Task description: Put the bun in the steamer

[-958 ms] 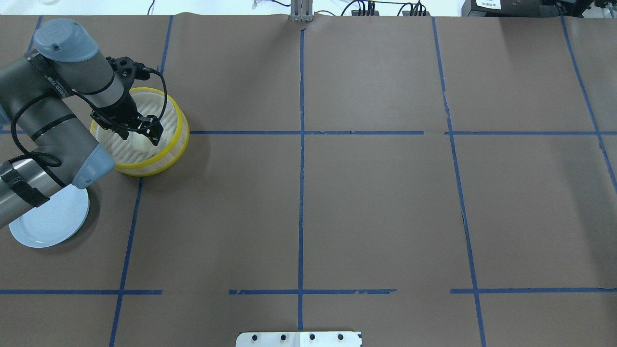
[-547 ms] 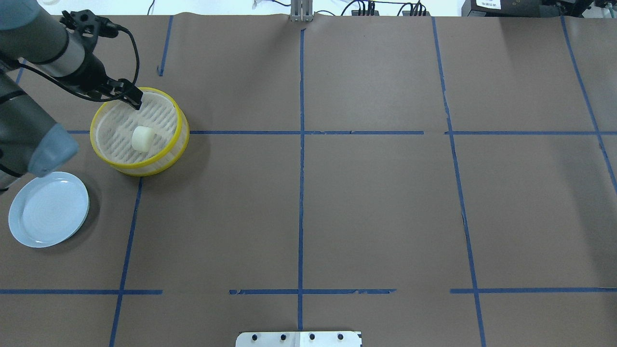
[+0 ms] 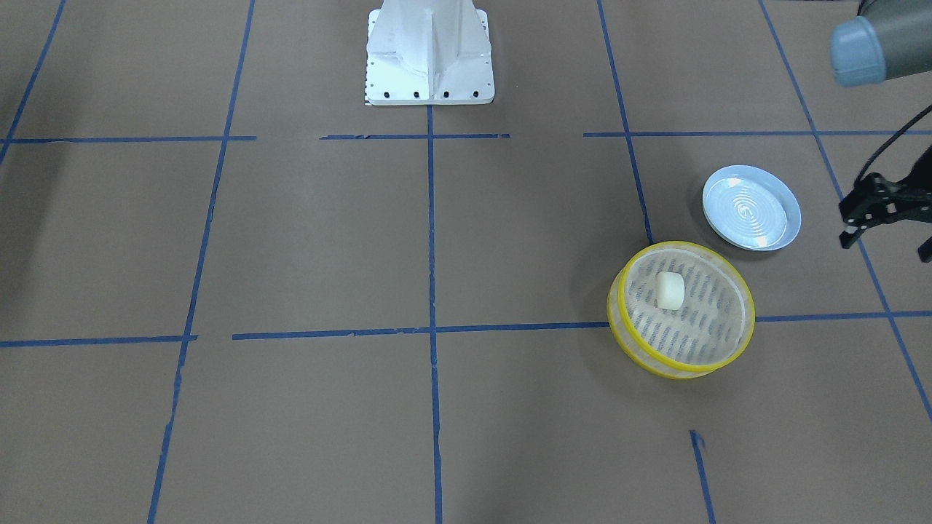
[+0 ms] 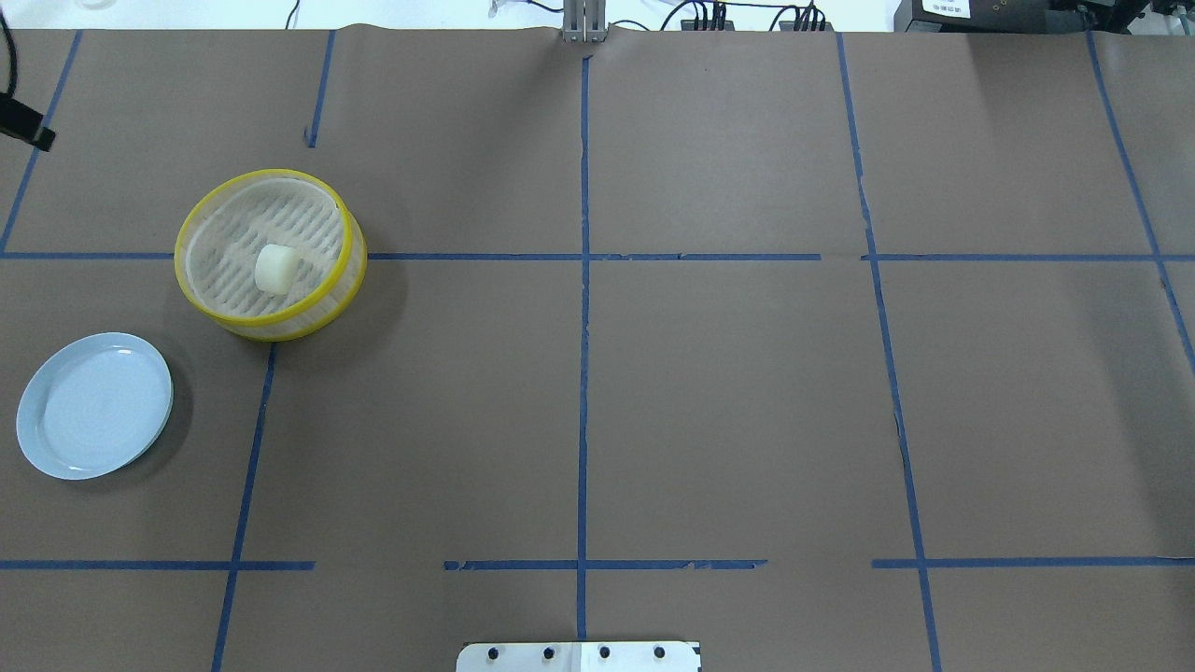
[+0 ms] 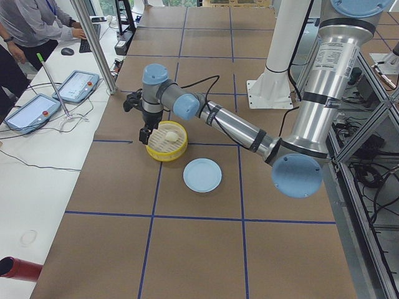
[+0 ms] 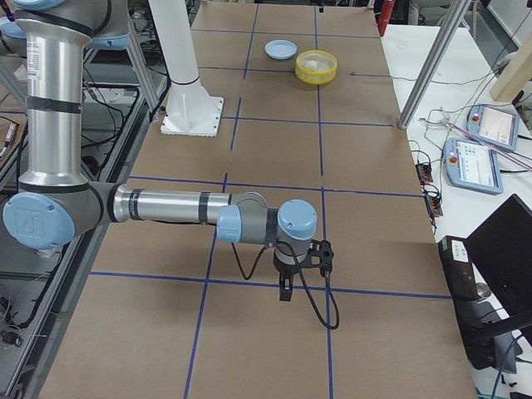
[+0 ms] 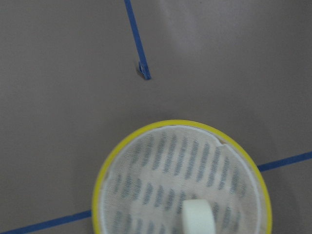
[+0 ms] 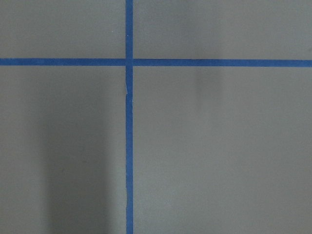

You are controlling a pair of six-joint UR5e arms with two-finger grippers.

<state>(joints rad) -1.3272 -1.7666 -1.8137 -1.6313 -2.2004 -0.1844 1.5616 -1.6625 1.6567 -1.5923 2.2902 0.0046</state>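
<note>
The bun [image 4: 276, 269] is lying inside the steamer [image 4: 322, 299] on the counter [image 4: 709, 392], so the placing is looking finished. The left pincer [image 3: 887, 244] is hanging wide open and empty, well apart from it; the right pincer [image 6: 291, 278] is wide open too.

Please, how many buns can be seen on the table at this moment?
1. The bun lies on the slotted floor of the steamer, near its middle. The blue plate beside it holds none; nothing seems hidden.

No legible text or labels anywhere.
</note>
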